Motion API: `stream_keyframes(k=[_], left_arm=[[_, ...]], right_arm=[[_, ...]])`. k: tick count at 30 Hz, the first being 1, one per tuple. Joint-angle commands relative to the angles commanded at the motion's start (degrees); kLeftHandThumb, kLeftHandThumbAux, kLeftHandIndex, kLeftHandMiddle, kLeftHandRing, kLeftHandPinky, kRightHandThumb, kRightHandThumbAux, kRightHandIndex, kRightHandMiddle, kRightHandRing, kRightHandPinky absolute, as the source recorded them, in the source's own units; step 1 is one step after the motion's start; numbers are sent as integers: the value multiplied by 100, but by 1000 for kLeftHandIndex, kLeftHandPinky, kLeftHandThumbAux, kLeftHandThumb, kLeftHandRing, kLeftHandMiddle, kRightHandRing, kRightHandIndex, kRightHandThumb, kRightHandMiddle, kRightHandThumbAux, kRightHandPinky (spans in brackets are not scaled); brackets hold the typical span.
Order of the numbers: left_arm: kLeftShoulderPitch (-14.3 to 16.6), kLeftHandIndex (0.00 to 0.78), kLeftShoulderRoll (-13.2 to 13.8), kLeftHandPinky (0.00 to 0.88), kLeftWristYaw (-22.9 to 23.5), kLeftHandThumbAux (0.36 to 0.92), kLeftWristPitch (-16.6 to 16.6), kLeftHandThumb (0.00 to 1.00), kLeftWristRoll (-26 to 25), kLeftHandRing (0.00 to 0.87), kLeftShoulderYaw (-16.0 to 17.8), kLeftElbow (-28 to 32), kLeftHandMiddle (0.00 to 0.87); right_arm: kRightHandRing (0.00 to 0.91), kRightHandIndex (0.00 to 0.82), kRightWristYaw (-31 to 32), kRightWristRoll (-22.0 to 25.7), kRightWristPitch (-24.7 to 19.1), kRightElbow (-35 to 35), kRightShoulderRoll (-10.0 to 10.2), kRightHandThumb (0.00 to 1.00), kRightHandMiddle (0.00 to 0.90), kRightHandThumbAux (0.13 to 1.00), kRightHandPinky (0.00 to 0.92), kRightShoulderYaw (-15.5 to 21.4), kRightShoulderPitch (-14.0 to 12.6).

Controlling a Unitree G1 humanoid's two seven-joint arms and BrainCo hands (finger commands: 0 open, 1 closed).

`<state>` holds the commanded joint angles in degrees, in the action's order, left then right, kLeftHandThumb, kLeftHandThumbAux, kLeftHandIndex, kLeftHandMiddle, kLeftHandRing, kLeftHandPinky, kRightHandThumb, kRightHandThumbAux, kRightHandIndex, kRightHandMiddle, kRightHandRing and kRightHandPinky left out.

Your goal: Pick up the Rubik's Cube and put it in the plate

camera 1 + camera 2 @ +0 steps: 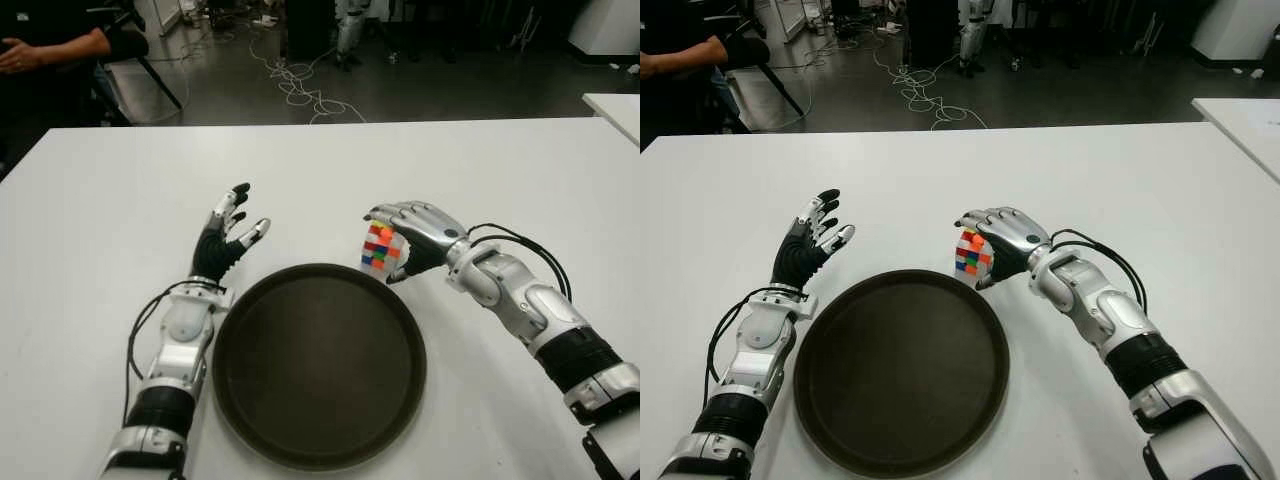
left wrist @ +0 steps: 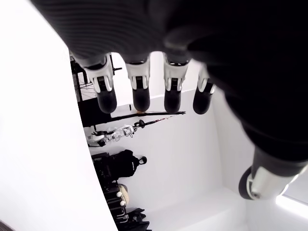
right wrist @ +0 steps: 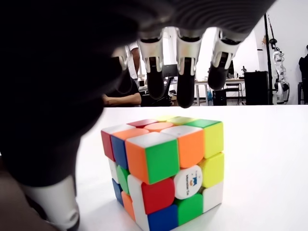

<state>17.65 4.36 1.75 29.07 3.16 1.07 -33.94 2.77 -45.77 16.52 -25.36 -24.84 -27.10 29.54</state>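
The Rubik's Cube stands on the white table just beyond the far right rim of the round dark plate. My right hand arches over the cube from the right, fingers hovering above its top and thumb beside it. In the right wrist view a gap shows between the fingers and the cube, so the hand is open around it. My left hand stands open with fingers spread, left of the plate's far rim, holding nothing.
A person's arm shows beyond the table's far left corner. Cables lie on the floor behind the table. Another white table's corner is at the far right.
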Motion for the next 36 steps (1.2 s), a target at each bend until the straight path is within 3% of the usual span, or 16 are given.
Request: stream_keyframes(k=[5, 13, 36], left_arm=[[5, 59, 14, 0, 4, 584, -22, 0, 12, 38, -13, -4, 99], [4, 54, 20, 0, 73, 598, -18, 0, -34, 31, -16, 3, 91], [35, 60, 26, 1, 63, 608, 40, 0, -23, 37, -16, -60, 97]], right_arm=[[161, 145, 41, 0, -6, -13, 4, 0, 159, 779, 142, -7, 5], [171, 152, -21, -13, 28, -198, 55, 0, 166, 763, 155, -32, 56], [217, 183, -615, 217, 320, -1314, 307, 0, 198, 794, 231, 47, 379]])
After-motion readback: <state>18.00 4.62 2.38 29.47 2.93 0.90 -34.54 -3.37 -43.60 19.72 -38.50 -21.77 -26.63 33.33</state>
